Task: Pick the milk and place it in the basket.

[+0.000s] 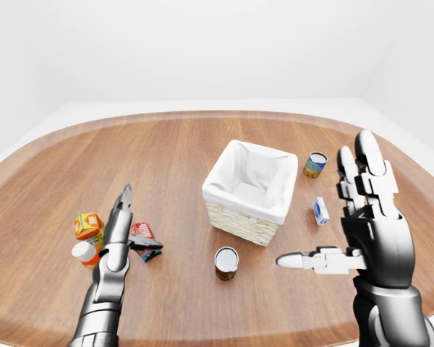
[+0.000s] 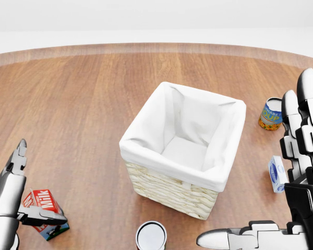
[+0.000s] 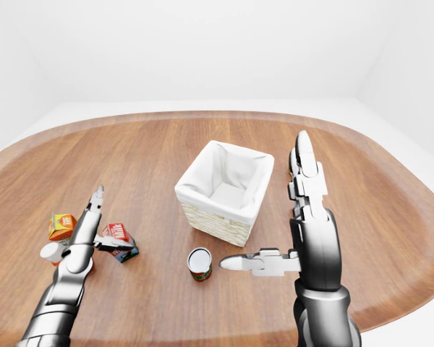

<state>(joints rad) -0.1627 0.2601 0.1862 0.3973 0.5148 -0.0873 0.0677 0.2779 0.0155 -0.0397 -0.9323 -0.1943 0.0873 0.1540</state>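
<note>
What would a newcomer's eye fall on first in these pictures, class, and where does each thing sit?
The square wicker basket with a white cloth lining draws the eye first, empty at the middle of the round wooden table. Next comes the robot's big silver right hand, open at the left-eye view's right. At lower left the open left hand stands by the red milk carton, its thumb across it.

Bare table (image 1: pixel 166 155) between milk (image 2: pixel 41 204) and basket (image 2: pixel 169 190).
</note>
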